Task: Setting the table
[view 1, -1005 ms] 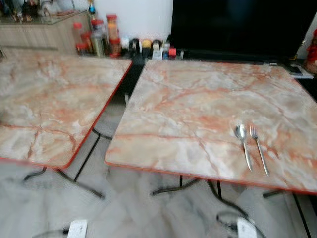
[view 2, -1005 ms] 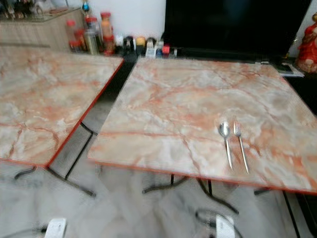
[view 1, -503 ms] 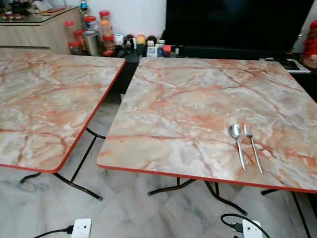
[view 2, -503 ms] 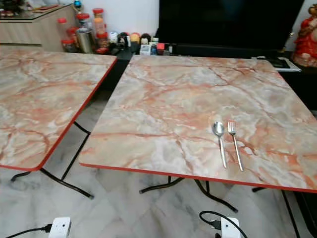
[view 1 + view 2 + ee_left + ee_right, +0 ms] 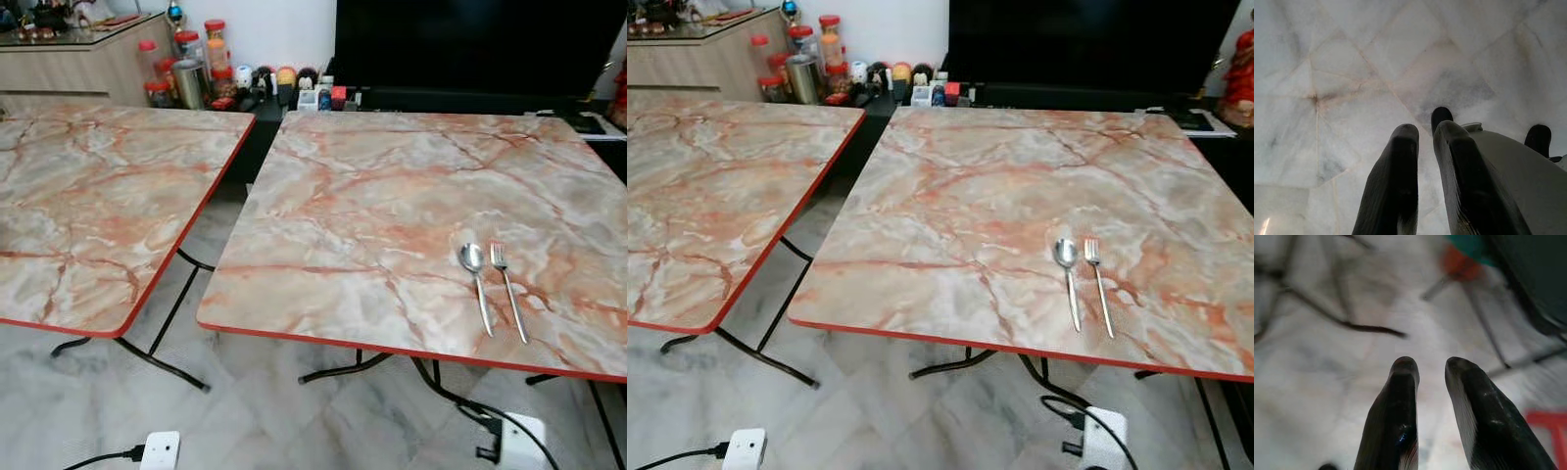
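Two marble-patterned surfaces with red edges are seen side by side, a narrow gap of floor left between them. On the right-hand surface (image 5: 392, 196), a spoon (image 5: 477, 285) and a fork (image 5: 508, 290) are laid parallel and just beside each other, the spoon to the left of the fork, near the front right part of the top; their heads are turned away from the robot and their handles toward the near edge. The left-hand surface (image 5: 88, 196) is seen to carry nothing in its visible part.

Behind the surfaces, a row of jars and bottles (image 5: 201, 73) is ranged against the wall, next to a wooden cabinet (image 5: 69, 64), and a large dark screen (image 5: 480, 44) is set behind the right-hand surface. Above the pale marble floor (image 5: 255, 421), the robot's two hands, with white housings and black cables, are seen, one at the lower left (image 5: 160, 450) and one at the lower right (image 5: 519, 438).

The left hand (image 5: 1425, 134) is held low over the floor tiles, its two black fingers slightly parted with nothing between them. The right hand (image 5: 1431, 369) is likewise pointed at the floor near dark table legs, its fingers parted and empty.
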### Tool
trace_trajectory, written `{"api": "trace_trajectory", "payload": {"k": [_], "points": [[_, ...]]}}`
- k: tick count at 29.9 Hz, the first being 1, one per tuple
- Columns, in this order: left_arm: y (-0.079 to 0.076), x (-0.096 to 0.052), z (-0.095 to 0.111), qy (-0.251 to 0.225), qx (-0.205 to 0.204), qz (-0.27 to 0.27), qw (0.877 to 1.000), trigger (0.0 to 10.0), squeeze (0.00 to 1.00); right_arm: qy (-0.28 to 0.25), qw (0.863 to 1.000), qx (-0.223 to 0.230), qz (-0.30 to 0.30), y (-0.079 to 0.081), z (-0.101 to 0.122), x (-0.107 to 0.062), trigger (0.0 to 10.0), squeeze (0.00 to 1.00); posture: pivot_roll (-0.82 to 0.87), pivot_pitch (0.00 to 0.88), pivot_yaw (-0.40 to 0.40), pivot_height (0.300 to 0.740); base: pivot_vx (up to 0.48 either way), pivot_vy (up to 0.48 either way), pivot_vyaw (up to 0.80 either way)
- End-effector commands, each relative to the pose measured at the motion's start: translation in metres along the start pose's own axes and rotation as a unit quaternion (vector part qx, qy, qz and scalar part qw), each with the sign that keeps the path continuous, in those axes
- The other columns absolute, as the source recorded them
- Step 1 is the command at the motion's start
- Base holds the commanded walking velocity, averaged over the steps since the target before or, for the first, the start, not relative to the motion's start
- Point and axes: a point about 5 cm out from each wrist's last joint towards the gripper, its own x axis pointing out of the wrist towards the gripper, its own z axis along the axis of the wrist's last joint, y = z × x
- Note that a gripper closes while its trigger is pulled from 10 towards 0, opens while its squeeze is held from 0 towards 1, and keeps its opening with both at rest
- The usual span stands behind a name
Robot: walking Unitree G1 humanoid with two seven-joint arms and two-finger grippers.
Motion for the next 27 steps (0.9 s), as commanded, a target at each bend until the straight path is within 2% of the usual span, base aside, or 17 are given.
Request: {"api": "trace_trajectory", "payload": {"k": [1,3,4,7,10,13,14,15,17,19,20,22,24,26,27], "points": [[0.004,0.000,0.003,-0.001,0.008,0.004,1.000,10.0,0.00,0.009,0.998,0.030,-0.054,-0.011,-0.002,0.000,10.0,0.00,-0.05,0.000,0.007,0.740,0.000,0.000,0.00],[0.003,0.000,0.003,-0.001,0.009,0.004,1.000,10.0,0.00,0.001,0.995,0.035,-0.097,-0.018,0.002,0.001,10.0,0.00,-0.05,0.000,0.012,0.740,0.000,0.000,0.00],[0.003,0.000,0.003,-0.001,0.009,0.005,1.000,10.0,0.00,-0.012,0.987,0.046,-0.156,-0.029,0.009,0.003,10.0,0.00,-0.05,0.000,0.012,0.740,0.000,0.000,0.00],[0.004,0.000,0.003,-0.001,0.011,0.006,1.000,10.0,0.00,-0.043,0.970,0.062,-0.229,-0.041,0.025,0.004,10.0,0.00,-0.05,0.000,0.012,0.740,0.000,0.000,0.00],[0.004,0.000,0.003,-0.001,0.011,0.007,1.000,10.0,0.00,-0.075,0.956,0.078,-0.271,-0.049,0.038,0.002,10.0,0.00,-0.06,0.000,0.013,0.740,0.000,0.000,0.00],[0.004,0.000,0.004,-0.002,0.012,0.006,1.000,10.0,0.00,-0.109,0.934,0.111,-0.321,-0.061,0.054,-0.002,10.0,0.00,-0.06,0.000,0.016,0.740,0.000,0.000,0.00],[0.004,0.000,0.004,-0.002,0.012,0.006,1.000,10.0,0.00,-0.109,0.934,0.111,-0.321,-0.061,0.054,-0.002,10.0,0.00,-0.06,0.000,0.016,0.740,0.000,0.000,0.00],[0.004,0.000,0.004,-0.002,0.013,0.006,1.000,10.0,0.00,-0.127,0.927,0.117,-0.332,-0.064,0.063,-0.005,10.0,0.00,-0.06,0.000,0.016,0.740,0.000,0.000,0.00],[0.004,0.000,0.004,-0.002,0.013,0.006,1.000,10.0,0.00,-0.145,0.922,0.121,-0.338,-0.065,0.071,-0.007,10.0,0.00,-0.06,0.000,0.020,0.740,0.000,0.000,0.00],[0.004,0.000,0.004,-0.003,0.013,0.005,1.000,10.0,0.00,-0.170,0.912,0.133,-0.349,-0.067,0.089,-0.012,10.0,0.00,-0.06,0.000,0.020,0.740,0.000,0.000,0.00],[0.004,0.000,0.004,-0.003,0.013,0.005,1.000,10.0,0.00,-0.170,0.912,0.133,-0.349,-0.067,0.089,-0.012,10.0,0.00,-0.06,0.000,0.020,0.740,0.000,0.000,0.00],[0.004,0.000,0.004,-0.004,0.013,0.005,1.000,10.0,0.00,-0.223,0.905,0.139,-0.333,-0.062,0.123,-0.022,10.0,0.00,-0.06,0.000,0.020,0.740,0.000,0.000,0.00],[0.004,0.000,0.004,-0.004,0.013,0.004,1.000,10.0,0.00,-0.257,0.903,0.132,-0.317,-0.058,0.141,-0.028,10.0,0.00,-0.06,0.000,0.019,0.740,0.000,0.000,0.00],[0.004,0.000,0.004,-0.005,0.012,0.005,1.000,10.0,0.00,-0.293,0.906,0.126,-0.280,-0.048,0.165,-0.032,10.0,0.00,-0.06,0.000,0.019,0.740,0.000,0.000,0.00],[0.004,0.000,0.005,-0.005,0.013,0.006,1.000,10.0,0.00,-0.300,0.911,0.132,-0.249,-0.041,0.176,-0.032,10.0,0.00,-0.06,0.000,0.019,0.740,0.000,0.000,0.00]]}}
